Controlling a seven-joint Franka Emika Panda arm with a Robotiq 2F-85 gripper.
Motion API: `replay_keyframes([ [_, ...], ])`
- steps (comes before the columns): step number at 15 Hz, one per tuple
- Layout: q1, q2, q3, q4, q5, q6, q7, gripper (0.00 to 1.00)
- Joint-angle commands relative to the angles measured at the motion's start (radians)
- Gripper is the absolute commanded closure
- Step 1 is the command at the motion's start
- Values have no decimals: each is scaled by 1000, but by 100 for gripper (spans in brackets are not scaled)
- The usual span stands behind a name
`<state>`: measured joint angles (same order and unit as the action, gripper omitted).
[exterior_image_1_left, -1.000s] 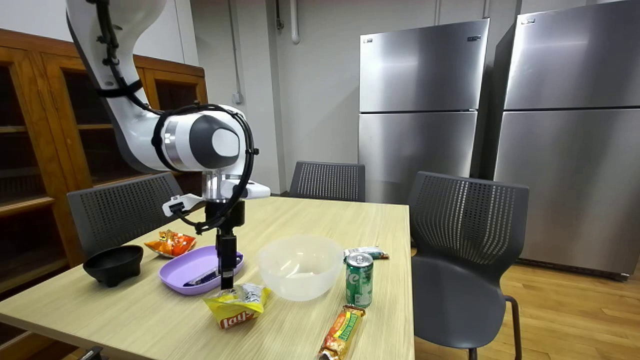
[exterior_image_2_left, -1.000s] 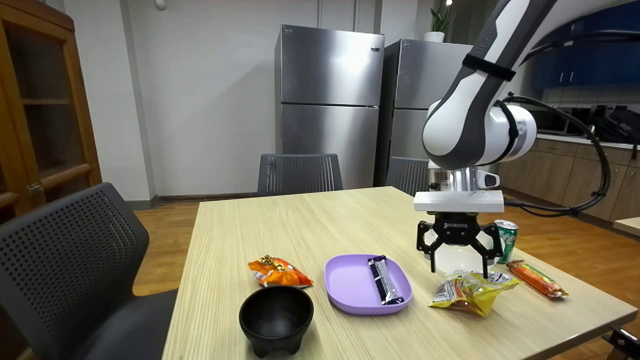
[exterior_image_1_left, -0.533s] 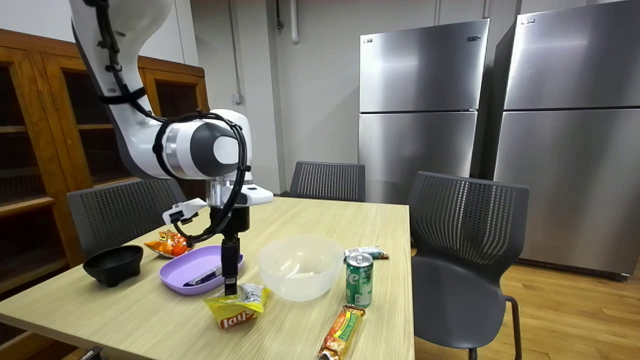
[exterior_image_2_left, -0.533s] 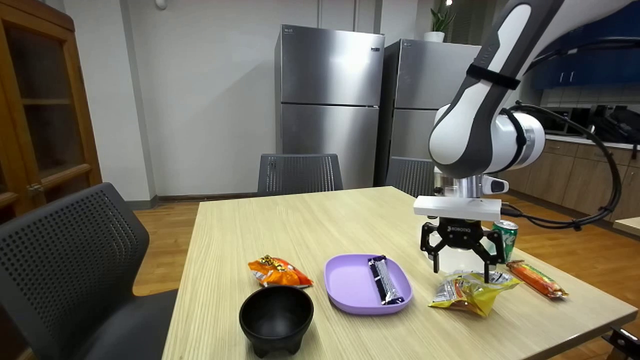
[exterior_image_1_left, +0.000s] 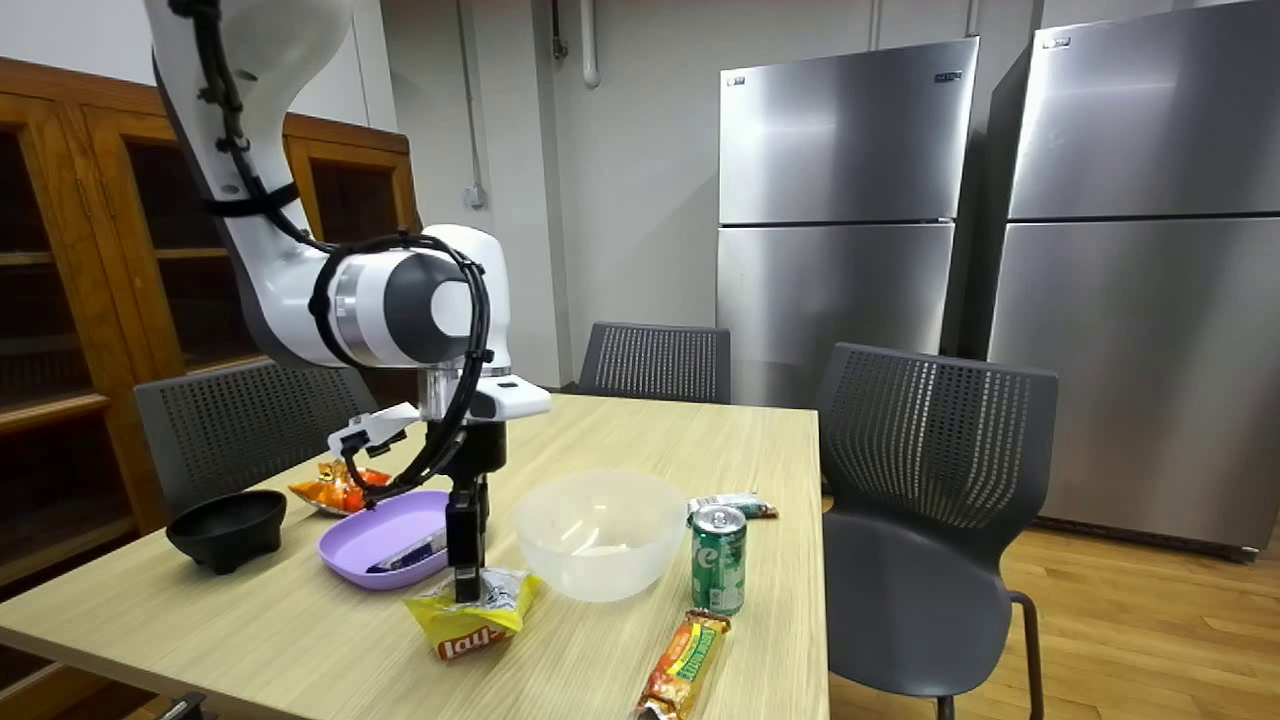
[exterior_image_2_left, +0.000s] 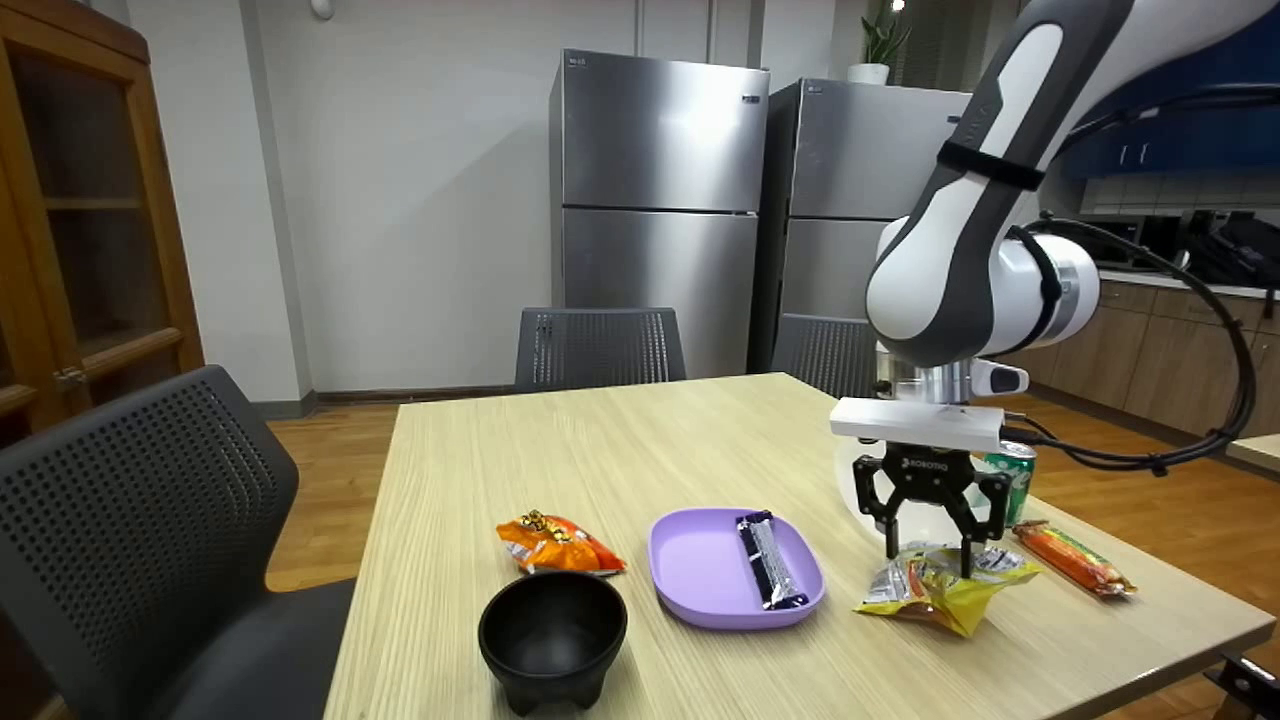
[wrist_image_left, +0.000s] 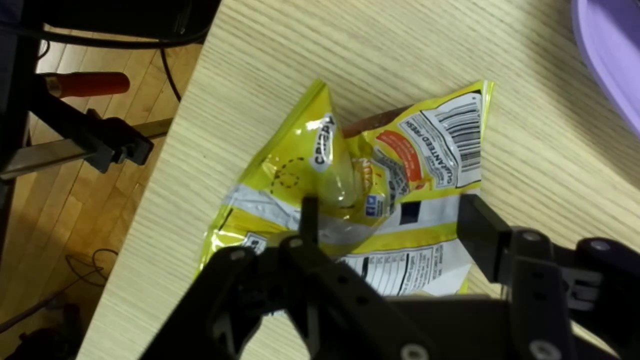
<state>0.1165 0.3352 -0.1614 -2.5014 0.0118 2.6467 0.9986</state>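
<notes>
Black fingers (wrist_image_left: 482, 235) stand wide apart over the crumpled yellow foil bag (wrist_image_left: 372, 205), which lies near an edge of the pale wooden tabletop (wrist_image_left: 225, 115), apart from the shallow purple plate (wrist_image_left: 617, 57). Only the wrist view shows the cylindrical red handle (wrist_image_left: 95, 84) past that edge.

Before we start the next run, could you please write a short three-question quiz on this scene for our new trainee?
1. True or false: the pincer is open and positioned at the Lay's chip bag.

2. Which of these lies on the lavender plate?
a) an orange chip bag
b) a wrapped snack bar
c) a black bowl

3. What colour is the soda can standing beside the translucent bowl?

Key: 1. True. 2. b. 3. Green.
</notes>
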Motion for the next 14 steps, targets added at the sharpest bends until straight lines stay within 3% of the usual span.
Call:
replay_keyframes([
  [1, 15, -7, -7, -16, -16, 16, 40, 58],
  [7, 21, -11, -6, -19, -22, 16, 45, 99],
  [14, 11, -79, 4, -51, -26, -6, -5, 100],
])
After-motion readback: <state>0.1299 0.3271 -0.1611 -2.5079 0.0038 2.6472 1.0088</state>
